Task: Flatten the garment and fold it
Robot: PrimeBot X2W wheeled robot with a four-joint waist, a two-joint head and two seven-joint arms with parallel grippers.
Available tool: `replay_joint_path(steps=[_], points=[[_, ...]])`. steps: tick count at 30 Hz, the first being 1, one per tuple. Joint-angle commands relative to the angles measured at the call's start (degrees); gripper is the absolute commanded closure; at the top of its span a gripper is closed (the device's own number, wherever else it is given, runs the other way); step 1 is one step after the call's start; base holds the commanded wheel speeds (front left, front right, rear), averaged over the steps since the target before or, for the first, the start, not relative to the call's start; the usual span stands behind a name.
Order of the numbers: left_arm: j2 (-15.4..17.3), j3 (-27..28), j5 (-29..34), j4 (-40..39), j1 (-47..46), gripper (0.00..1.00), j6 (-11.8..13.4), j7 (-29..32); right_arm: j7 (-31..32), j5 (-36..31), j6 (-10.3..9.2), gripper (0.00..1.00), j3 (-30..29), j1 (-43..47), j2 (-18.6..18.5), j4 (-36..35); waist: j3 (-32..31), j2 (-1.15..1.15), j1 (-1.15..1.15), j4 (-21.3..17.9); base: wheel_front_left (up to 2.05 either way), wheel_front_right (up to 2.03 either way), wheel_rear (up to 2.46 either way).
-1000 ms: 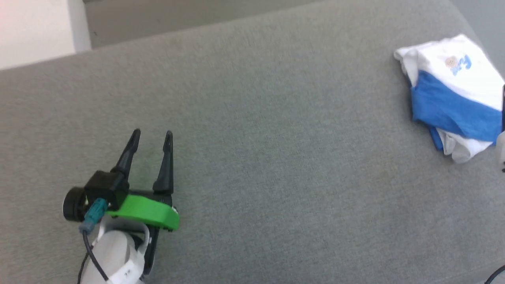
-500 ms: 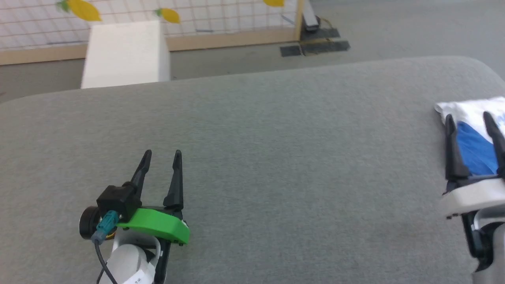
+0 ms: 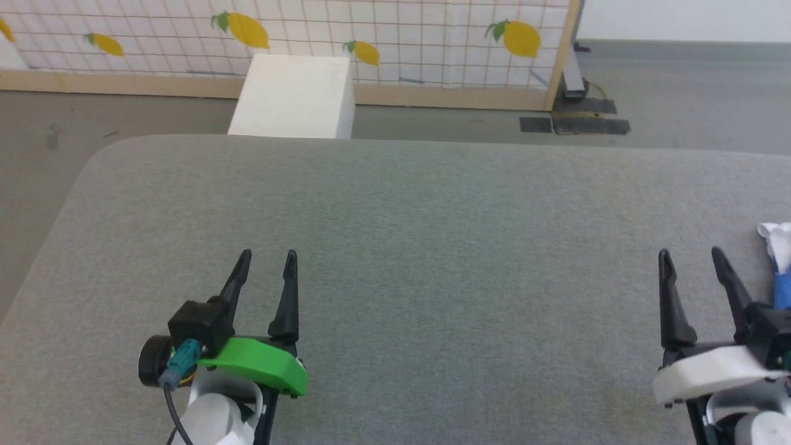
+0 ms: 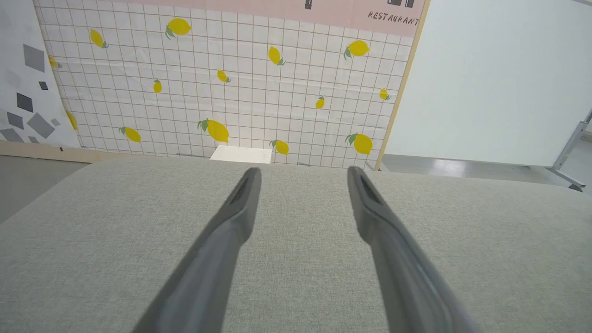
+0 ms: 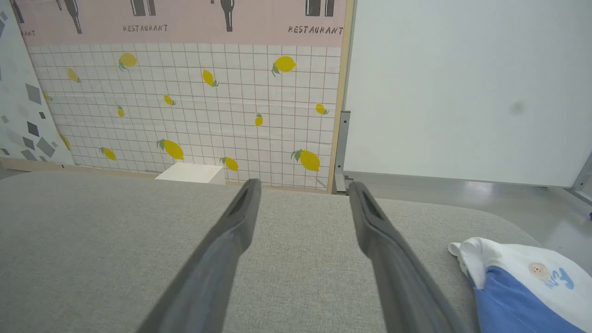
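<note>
1. Garment (image 5: 513, 275): compact folded packet, fairly flat. White knit on top with a small print, blue part underneath. It lies on the grey fabric surface (image 3: 432, 247), near that surface's rounded far right corner.
2. Head view: only a sliver of the garment (image 3: 780, 259) shows, cut by the right frame edge. White above, blue below.
3. Right gripper (image 3: 691, 253): just left of the garment, fingers spread with a clear gap and nothing between them. In the right wrist view the right gripper (image 5: 304, 183) points across the surface toward the wall. The garment sits off to the right of its right finger, not touching.
4. Left gripper (image 3: 269, 253): lower left in the head view, well apart from the garment. Fingers apart and holding nothing. The left wrist view shows the same: left gripper (image 4: 303, 170) with bare fabric between the two fingers.
5. Mounts: green bracket (image 3: 259, 368) on the left wrist, white bracket (image 3: 710, 371) on the right.
6. Beyond the surface's far edge: a white box (image 3: 296, 96) on the grey floor (image 3: 680, 93), in front of a lemon-print grid panel (image 3: 401, 37).
7. Higher up: pink "RESTAURANT" strip (image 5: 185, 23) above the lemon grid, and a plain pale wall (image 5: 462, 92) to its right.
</note>
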Motion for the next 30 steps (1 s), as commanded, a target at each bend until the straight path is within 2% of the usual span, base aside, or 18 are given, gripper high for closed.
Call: replay_joint_path(steps=[1, 23, 24, 30], points=[[-0.32, -0.20, 0.41, 0.10, 1.04, 0.00, 0.11, -0.20, -0.29, -0.28, -0.10, 0.00, 0.00, 1.26, 0.34, 0.03, -1.07, 0.00, 0.01, 1.19, 0.00, 0.00, 0.00], [-0.65, -2.13, -0.81, 0.94, 3.61, 0.00, 0.46, -0.20, -3.11, 3.35, -0.10, 0.00, 1.47, 6.08, 0.61, 2.94, -2.09, 0.00, 0.01, 0.92, 0.00, 0.00, 0.00], [-0.65, -2.16, -0.87, 0.91, 3.68, 1.00, 0.51, -0.20, -3.16, 3.39, -0.10, 1.00, 1.41, 6.13, 0.61, 3.01, -2.05, 0.00, 0.01, 0.83, 0.00, 0.00, 0.00], [-0.35, -2.33, -0.56, 0.87, 2.80, 1.00, 0.24, 0.10, -2.48, 2.89, 0.00, 1.00, 1.49, 5.46, 0.51, 2.84, -2.11, 0.00, 0.01, 0.84, 0.00, 0.00, 0.00]])
